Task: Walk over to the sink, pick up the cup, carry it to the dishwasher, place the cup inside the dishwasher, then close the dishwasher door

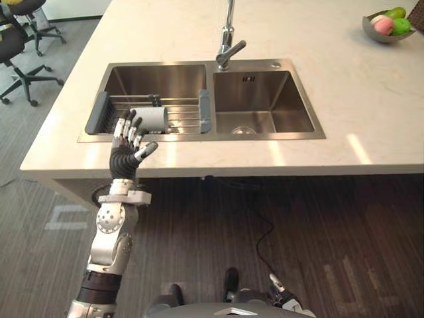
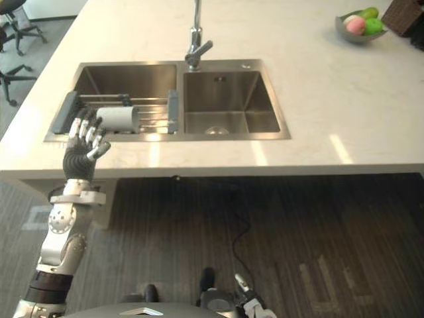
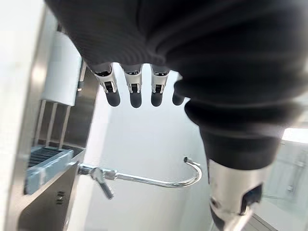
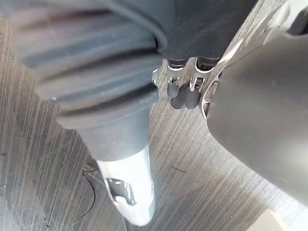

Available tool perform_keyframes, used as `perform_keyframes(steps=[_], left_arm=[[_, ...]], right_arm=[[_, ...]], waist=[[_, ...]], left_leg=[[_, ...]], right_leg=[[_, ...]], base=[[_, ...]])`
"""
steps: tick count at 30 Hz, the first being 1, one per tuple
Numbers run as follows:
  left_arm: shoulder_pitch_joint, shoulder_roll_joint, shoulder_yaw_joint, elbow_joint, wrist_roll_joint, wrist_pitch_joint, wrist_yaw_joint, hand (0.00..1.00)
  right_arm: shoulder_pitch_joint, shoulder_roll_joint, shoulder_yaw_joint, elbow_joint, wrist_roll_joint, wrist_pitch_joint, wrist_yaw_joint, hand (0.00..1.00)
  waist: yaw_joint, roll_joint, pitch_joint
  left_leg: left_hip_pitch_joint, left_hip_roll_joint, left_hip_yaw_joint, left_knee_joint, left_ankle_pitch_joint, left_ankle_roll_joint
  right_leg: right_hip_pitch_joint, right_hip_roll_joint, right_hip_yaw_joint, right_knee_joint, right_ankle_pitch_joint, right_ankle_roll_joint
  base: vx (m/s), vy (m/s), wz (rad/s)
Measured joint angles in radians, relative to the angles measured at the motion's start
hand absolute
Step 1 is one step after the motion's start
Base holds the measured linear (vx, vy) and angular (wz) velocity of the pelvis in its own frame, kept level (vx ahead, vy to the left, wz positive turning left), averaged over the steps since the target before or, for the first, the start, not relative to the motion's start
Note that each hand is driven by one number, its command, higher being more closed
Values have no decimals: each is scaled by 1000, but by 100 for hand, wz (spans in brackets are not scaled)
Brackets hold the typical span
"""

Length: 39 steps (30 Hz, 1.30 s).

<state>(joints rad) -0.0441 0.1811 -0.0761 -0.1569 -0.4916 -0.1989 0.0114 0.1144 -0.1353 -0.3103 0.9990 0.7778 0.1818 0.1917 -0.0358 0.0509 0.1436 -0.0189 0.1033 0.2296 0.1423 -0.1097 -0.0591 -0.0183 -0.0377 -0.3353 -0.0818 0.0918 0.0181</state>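
Hovering over the front edge of the pale counter (image 1: pixel 331 165), the robot's left hand (image 1: pixel 126 142) is held up in front of the left basin of the steel sink (image 1: pixel 228 93). Its fingers are straight and spread wide, thumb stuck out to the side, holding nothing. The cup (image 1: pixel 154 119) (a plain pale cylinder) lies on its side on a wire drying rack (image 1: pixel 205 111) that spans the left basin. The fingertips are just beside the cup's near end, not wrapped round it, and from where I stand I can't tell whether they touch it. A chrome tap (image 1: pixel 228 40) rises behind the divide between the two basins. Far off on the right of the counter sits a grey bowl (image 1: pixel 374 32) of fruit. The right hand (image 4: pixel 178 94) hangs low above the striped floor, its fingers loose and holding nothing.
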Motion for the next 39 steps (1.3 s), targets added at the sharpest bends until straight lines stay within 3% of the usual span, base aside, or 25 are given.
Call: perform_keyframes(steps=[2, 3, 6, 8, 10, 12, 13, 14, 15, 16, 17, 19, 22, 24, 26, 28, 30, 31, 32, 33, 37, 39], left_arm=[[30, -33, -29, -9, -56, 37, -61, 0], [44, -48, -46, -28, -76, 53, -91, 0], [48, -44, -87, -109, -94, 82, -169, 0], [51, -42, -88, -140, -94, 82, -162, 0], [46, -33, -85, -144, -105, 83, -130, 0], [42, -36, -88, -114, -146, 82, -122, 0], [13, -31, -96, -69, -156, 82, -124, 0], [-2, -30, -105, -52, -154, 81, -125, 0], [-33, -15, -136, -21, -151, 80, -126, 0], [-48, 6, -171, -8, -134, 78, -127, 0], [-45, -13, -179, 2, -125, 78, -125, 0], [-65, -36, -215, 4, -112, 72, -125, 0], [-87, -42, -211, 4, -94, 43, -110, 0], [-94, -42, -203, -32, -44, 8, -90, 0], [-101, -37, -195, -62, -24, -24, -76, 0], [-103, -22, -181, -87, -23, -52, -77, 0], [-106, -20, -156, -115, -13, -89, -78, 0], [-108, -21, -157, -122, 10, -105, -74, 0], [-108, -22, -157, -127, 27, -111, -67, 0], [-111, -3, -157, -130, 46, -119, -59, 0], [-124, 48, -158, -136, 56, -107, -40, 0], [-110, 67, -158, -148, 47, -83, -40, 0]], right_arm=[[-3, -1, 18, -23, -4, -3, -60, 0], [-2, -3, 22, -51, -2, -8, -97, 0], [1, 0, 25, -109, 13, -35, -176, 0], [0, -5, 24, -119, 12, -50, -212, 0], [-2, -24, 23, -118, 5, -55, -221, 0], [-1, -26, 13, -106, -1, -56, -201, 0], [0, -18, 11, -79, -15, -49, -171, 0], [2, -14, 11, -75, -35, -37, -154, 0], [30, 10, 11, -68, -60, -7, -131, 0], [70, 42, 11, -52, -76, 27, -103, 0], [72, 44, -11, -32, -73, 44, -93, 0], [110, 34, -38, -2, -78, 103, -45, 0], [111, 23, -54, 39, -97, 103, -20, 0], [120, 8, -41, 50, -120, 81, -20, 0], [121, -13, -33, 53, -119, 49, -28, 0], [114, -34, -35, 57, -121, -15, -42, 0], [96, -47, -46, 46, -158, -76, -68, 0], [95, -60, -53, 39, -158, -96, -72, 0], [95, -72, -56, 39, -158, -100, -73, 0], [82, -68, -57, 41, -158, -108, -94, 0], [74, 31, -90, 46, -145, -108, -147, 0], [74, 53, -97, 50, -149, -108, -151, 0]], waist=[[5, 10, 6], [4, 15, 11], [-9, -22, 36], [-3, -36, 44], [-5, -22, 43], [-5, 4, 52], [-15, 6, 57], [-23, 2, 62], [-34, -23, 66], [-42, -78, 64], [-48, -54, 73], [-54, -4, 60], [-50, 9, 55], [-35, 10, 59], [-10, 18, 55], [-1, 24, 50], [5, 24, 49], [6, 41, 38], [5, 58, 27], [-2, 51, 11], [-13, -5, 10], [-8, -4, 9]], left_leg=[[0, 1, 59, 2, 0, 1], [-1, -4, 84, 9, -1, 11], [43, -62, 91, 10, -43, 55], [69, -79, 94, 12, -57, 59], [97, -76, 78, 8, -66, 66], [115, -42, 66, 14, -78, 55], [124, -10, 42, 11, -87, 40], [125, -1, 29, 11, -91, 31], [123, 5, -1, 18, -100, -2], [127, -8, -35, 43, -124, -37], [132, 13, -51, 59, -132, -45], [125, 44, -49, 68, -117, -67], [82, 80, -15, 220, -91, -81], [-43, 155, 0, 554, 8, -81], [-139, 186, -10, 759, -62, -67], [-176, 175, 13, 711, -92, -43], [-176, 122, 5, 452, -79, -13], [-167, 83, -28, 249, 52, 2], [-167, 75, -45, 166, 167, -9], [-125, 50, -47, 99, 139, -30], [-46, -20, -41, -79, 159, -27], [-9, -28, -39, -124, 174, -28]], right_leg=[[-23, -18, -13, 63, -45, 2], [-62, -50, -40, 169, -96, 2], [-138, -203, -84, 533, -268, 32], [-199, -277, -92, 722, -270, 1], [-256, -315, -73, 857, -226, -26], [-273, -274, -62, 836, -284, -5], [-289, -228, -54, 745, -303, 11], [-298, -215, -47, 706, -298, 21], [-293, -197, -20, 604, -250, 35], [-276, -214, 5, 544, -169, 16], [-261, -210, -19, 571, -186, 17], [-254, -206, -66, 622, -283, 12], [-196, -202, -97, 613, -332, 8], [-82, -173, -117, 527, -340, 5], [-13, -158, -111, 474, -336, 8], [40, -160, -93, 419, -324, 28], [65, -180, -53, 385, -308, 56], [58, -178, -29, 385, -303, 74], [51, -166, -21, 386, -305, 83], [45, -189, 1, 384, -310, 109], [61, -240, -7, 355, -293, 128], [86, -239, -6, 332, -270, 125]], base=[[-7, 78, 9], [-21, 120, 23], [-7, 75, 42], [37, 2, 23], [153, 5, 20], [230, -93, 17], [221, -144, 27], [286, -212, 61], [251, -254, 86], [276, -281, 83], [305, -286, 74], [348, -241, 56], [362, -215, 33], [292, -175, 6], [290, -83, -33], [250, 20, -47], [269, 155, -57], [200, 152, -48], [258, 198, -42], [213, 196, -12], [143, 170, 17], [58, 78, 5]])
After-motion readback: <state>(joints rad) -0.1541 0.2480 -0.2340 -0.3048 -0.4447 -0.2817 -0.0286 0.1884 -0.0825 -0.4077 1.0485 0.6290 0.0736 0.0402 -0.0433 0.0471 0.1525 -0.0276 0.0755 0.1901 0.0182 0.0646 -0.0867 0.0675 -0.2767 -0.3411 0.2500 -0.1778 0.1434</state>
